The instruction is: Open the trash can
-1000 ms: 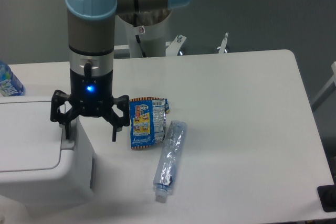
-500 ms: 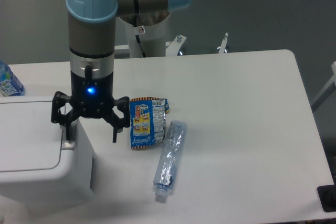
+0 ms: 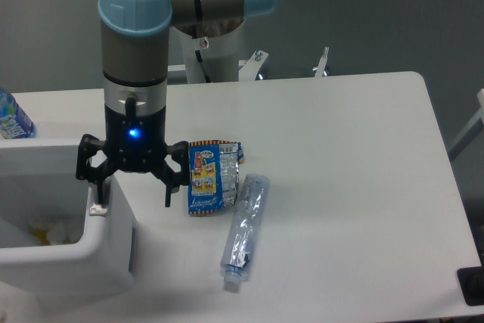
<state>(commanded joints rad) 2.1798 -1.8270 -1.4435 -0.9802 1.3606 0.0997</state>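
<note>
The trash can (image 3: 83,251) sits at the front-left corner of the tabletop (image 3: 340,149), and its top now shows an open cavity with something pale and yellowish lying inside, so by my reading the lid is off its closed seat and the task looks essentially done; where the lid itself has gone I cannot tell. The tool (image 3: 133,184) hangs over the can's right rim with its fingers spread wide and gripping nothing, the left finger down at the small latch piece on the rim, the right finger hanging outside the can wall. Just beside that finger, toward the middle of the tabletop, lies a blue snack wrapper (image 3: 212,178), and touching its right edge a crushed clear bottle (image 3: 243,231) points at the front edge. A blue-labelled bottle (image 3: 11,117) peeks in at the left edge. The risk from here: a sideways pull-out could snag the rim and drag the can, or sweep the wrapper and bottle away.
</note>
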